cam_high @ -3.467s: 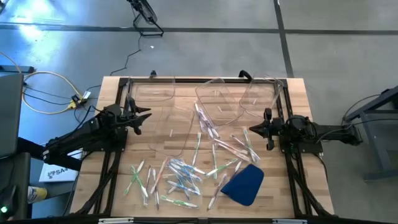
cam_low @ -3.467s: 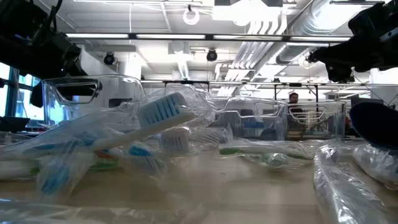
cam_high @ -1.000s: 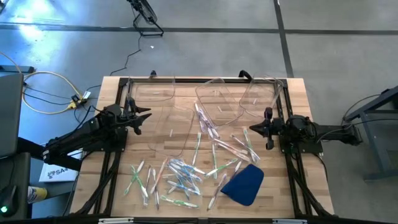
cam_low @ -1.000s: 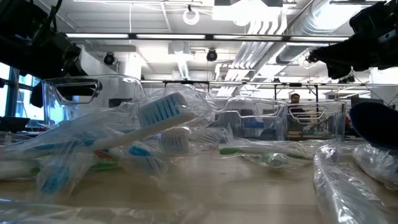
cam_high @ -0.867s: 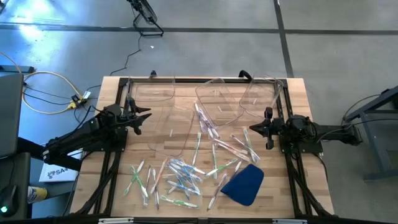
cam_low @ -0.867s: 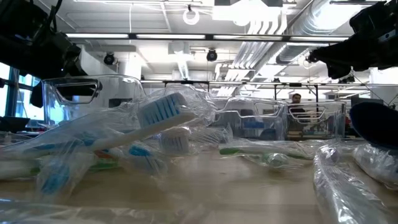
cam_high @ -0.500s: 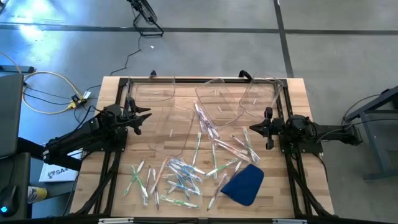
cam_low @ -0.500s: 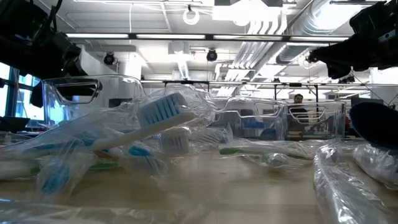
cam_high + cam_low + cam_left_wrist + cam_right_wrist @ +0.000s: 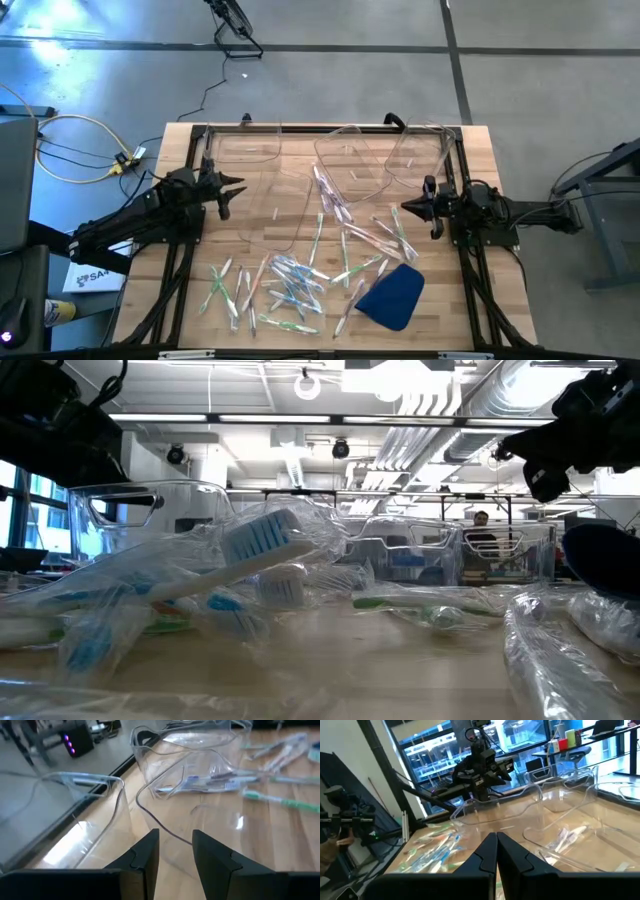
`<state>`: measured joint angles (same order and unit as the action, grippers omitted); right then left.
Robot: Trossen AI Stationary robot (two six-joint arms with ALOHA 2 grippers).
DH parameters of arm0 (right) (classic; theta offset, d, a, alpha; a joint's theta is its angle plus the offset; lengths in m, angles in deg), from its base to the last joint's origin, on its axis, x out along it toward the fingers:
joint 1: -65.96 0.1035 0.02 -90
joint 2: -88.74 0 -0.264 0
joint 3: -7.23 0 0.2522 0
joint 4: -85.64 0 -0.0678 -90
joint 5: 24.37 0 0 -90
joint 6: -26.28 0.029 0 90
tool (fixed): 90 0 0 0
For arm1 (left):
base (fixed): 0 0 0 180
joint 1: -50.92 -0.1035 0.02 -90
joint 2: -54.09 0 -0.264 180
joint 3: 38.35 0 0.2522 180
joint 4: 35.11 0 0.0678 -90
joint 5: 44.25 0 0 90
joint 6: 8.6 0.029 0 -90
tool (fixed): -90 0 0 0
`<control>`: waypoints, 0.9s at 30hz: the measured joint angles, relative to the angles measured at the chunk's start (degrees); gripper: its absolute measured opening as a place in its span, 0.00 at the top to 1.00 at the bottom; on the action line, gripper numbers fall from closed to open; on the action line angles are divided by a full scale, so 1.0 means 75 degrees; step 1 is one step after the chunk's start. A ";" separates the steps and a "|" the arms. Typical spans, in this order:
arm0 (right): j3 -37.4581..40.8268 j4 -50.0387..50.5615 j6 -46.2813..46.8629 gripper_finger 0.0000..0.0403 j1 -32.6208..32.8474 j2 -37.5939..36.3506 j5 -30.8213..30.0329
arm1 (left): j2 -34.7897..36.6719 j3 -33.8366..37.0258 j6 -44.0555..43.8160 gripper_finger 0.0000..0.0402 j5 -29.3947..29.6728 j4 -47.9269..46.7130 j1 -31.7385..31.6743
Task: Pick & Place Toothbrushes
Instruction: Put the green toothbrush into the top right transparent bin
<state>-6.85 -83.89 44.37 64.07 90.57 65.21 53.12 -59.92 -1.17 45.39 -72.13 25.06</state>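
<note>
Both arms had barely shifted, the left gripper point(image 9: 232, 186) part open and empty, the right gripper point(image 9: 407, 209) shut, while the toothbrushes point(image 9: 285, 285) lay untouched on the table point(image 9: 480, 150).

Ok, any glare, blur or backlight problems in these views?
Low view: the nearest toothbrushes are soft and close, ceiling lights glare behind. Left wrist view: clear bins catch bright reflections. Right wrist view: bright windows backlight the left arm. High view: evenly lit.
</note>
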 joint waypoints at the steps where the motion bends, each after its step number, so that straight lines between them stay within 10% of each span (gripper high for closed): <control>1: 0.0000 0.0005 0.0000 0.99 0.0000 0.0000 0.0058 | 0.0000 0.0000 -0.0030 0.72 0.0000 0.0001 -0.0002; 27: 0.0003 0.0006 0.0358 0.99 0.0002 0.0000 0.1049 | 0.0000 0.0017 0.0042 0.72 -0.0148 0.0340 -0.0002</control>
<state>-6.83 -83.85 47.06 64.08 90.57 73.08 53.12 -59.79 -0.86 44.27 -69.58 25.05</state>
